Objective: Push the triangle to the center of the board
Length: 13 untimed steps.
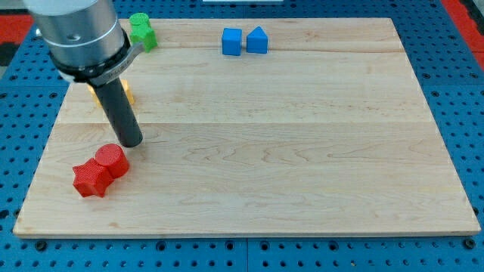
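wooden board (302,151): my tip (131,143), no gripper, just behind and right of red cylinder (110,157); blue triangle (257,39) far, beside blue cube (232,41).

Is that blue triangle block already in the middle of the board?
No. The blue triangle sits near the board's top edge, beside the blue cube.

Arm housing (76,34): grey metallic cylinder w/ dark band at base. Below it, straight black rod (119,109), matte, round section. My tip (131,142): blunt, flat-ended.
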Motion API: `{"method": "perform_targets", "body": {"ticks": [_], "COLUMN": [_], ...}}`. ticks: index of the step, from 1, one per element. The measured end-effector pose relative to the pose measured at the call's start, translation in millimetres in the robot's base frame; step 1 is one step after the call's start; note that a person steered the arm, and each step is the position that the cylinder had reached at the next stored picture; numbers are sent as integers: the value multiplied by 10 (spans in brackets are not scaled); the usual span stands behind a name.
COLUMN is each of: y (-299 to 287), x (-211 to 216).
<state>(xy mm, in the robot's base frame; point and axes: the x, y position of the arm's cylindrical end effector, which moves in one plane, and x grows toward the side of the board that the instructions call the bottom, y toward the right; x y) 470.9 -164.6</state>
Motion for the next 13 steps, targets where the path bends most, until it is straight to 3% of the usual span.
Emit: {"method": "perform_targets", "body": {"ticks": [3, 8, 10, 13], "y": [0, 31, 745, 648], "x": [-312, -364, -436, -1560]}}
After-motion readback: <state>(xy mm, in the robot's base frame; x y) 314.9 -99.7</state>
